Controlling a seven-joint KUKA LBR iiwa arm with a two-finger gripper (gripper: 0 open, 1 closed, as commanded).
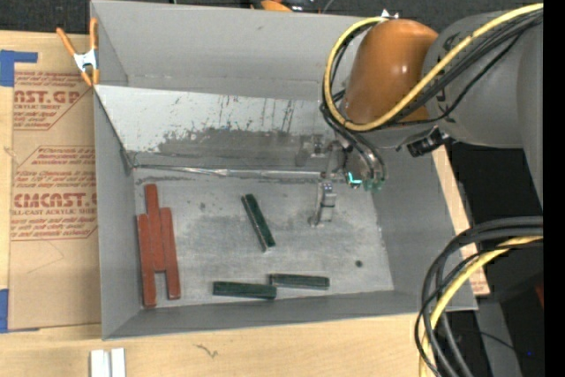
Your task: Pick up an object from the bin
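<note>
In the camera view, the gripper [325,212] hung low over bare floor in the right part of the bin [221,57], with nothing visible in it. Whether it was open or closed could not be told.

The nearest thing was a slanted dark green bar [258,221], lying flat near the middle of the floor, to the gripper's left and apart from it. To take it well, the gripper would likely need to shift left, turn to close across the bar's narrow width, and grasp near its middle.

The metal floor looked scuffed and hard, so a flat bar might slide. That bar had open room on every side. A pair of dark green bars [244,289] lay by the near wall, and the red-brown bars [157,243] lay bunched at the left.
</note>
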